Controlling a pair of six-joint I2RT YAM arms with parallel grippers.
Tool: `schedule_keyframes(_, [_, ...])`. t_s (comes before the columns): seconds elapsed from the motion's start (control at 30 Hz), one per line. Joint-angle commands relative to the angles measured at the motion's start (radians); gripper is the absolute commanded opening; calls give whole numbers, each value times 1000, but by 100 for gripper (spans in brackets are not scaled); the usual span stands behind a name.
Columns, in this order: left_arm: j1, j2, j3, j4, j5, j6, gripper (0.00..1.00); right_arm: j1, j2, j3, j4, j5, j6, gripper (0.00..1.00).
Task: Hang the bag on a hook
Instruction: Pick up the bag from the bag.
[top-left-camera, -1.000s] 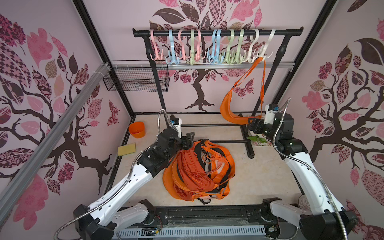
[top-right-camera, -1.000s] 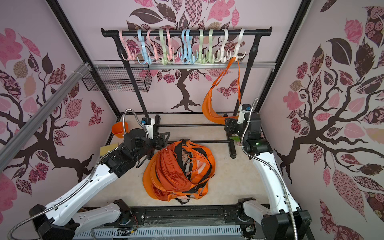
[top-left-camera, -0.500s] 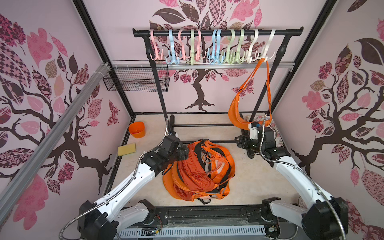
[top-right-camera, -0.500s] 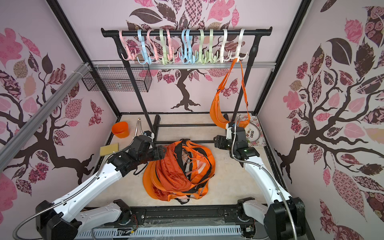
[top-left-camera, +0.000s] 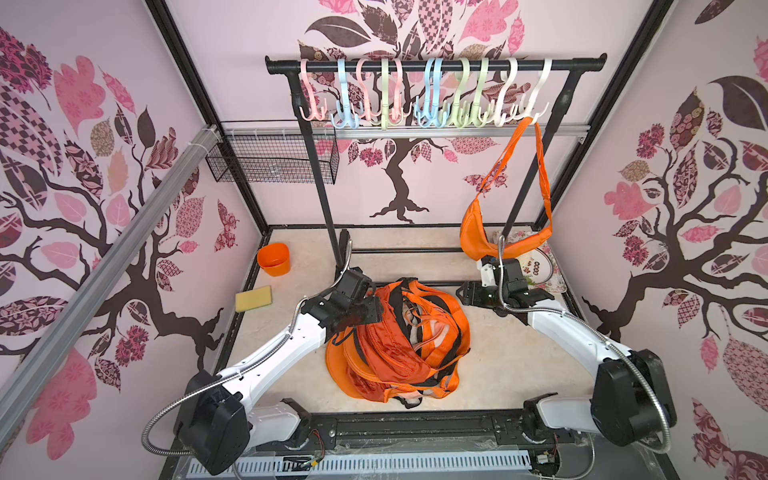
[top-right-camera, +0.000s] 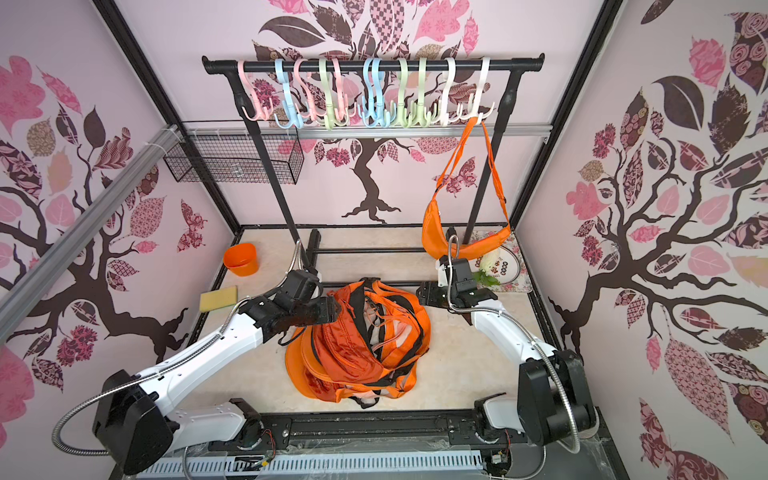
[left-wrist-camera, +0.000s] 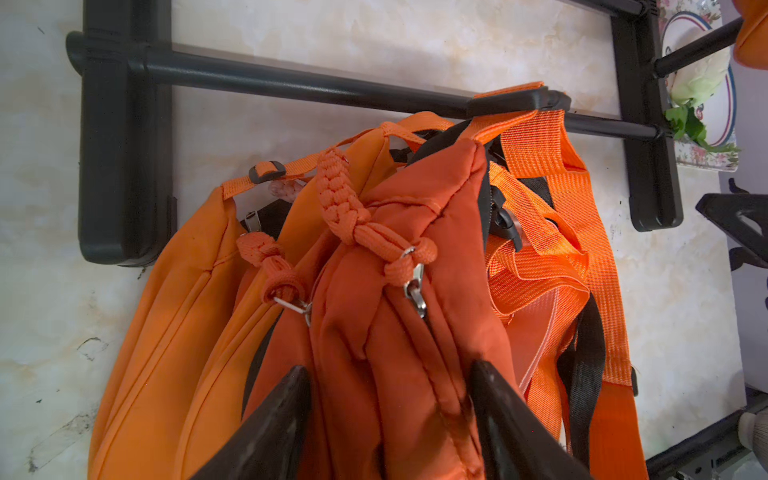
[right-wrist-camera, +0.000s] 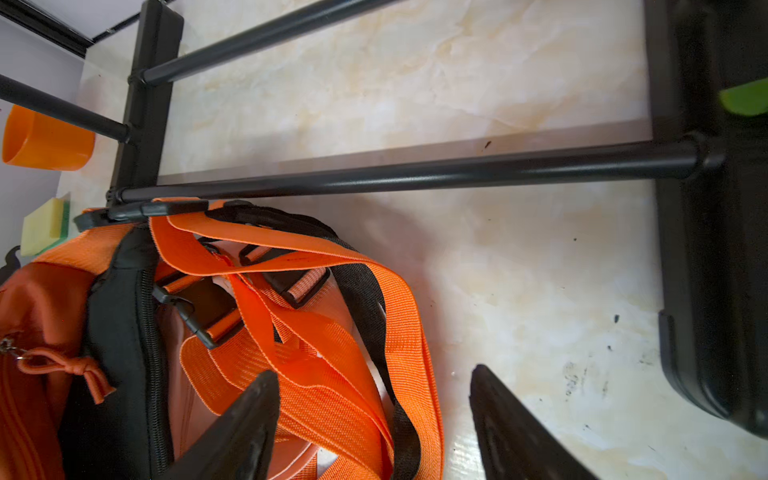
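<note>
The left claw (left-wrist-camera: 390, 372) has its jaws partway apart, over the rust-orange bag (left-wrist-camera: 415, 232) atop the pile of bags (top-left-camera: 399, 345) mid-table; tangled straps (left-wrist-camera: 540, 153) and the rack's base bar (left-wrist-camera: 291, 85) crowd it. The right claw (right-wrist-camera: 374, 374) gapes empty nearby; another bag (top-left-camera: 478, 237) hangs from the white hook (top-left-camera: 540, 89).

Orange bag (top-left-camera: 478, 237) hangs by strap from rightmost white hook (top-left-camera: 540, 89); tangled orange bag pile (top-left-camera: 390, 349) heaped below

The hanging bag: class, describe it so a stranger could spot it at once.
Look to the black rail of pastel hooks along the back wall. From the white hook at its end, an orange strap drops to a plump orange bag. Unlike the heaped bags below, it alone hangs.
</note>
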Motion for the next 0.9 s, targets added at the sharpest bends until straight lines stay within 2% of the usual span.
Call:
schedule_keyframes(0.0, [0, 12, -4, 27, 6, 9, 49, 21, 48, 35, -26, 34, -26, 73])
schedule_keyframes(0.3, [0, -26, -5, 40, -6, 22, 2, 37, 139, 35, -44, 78, -33, 71])
schedule_keyframes(0.53, [0, -149, -52, 190, 71, 45, 0, 37, 153, 26, -42, 94, -30, 71])
schedule_keyframes(0.87, [0, -180, -33, 170, 78, 71, 0, 37, 187, -6, 19, -18, -17, 65])
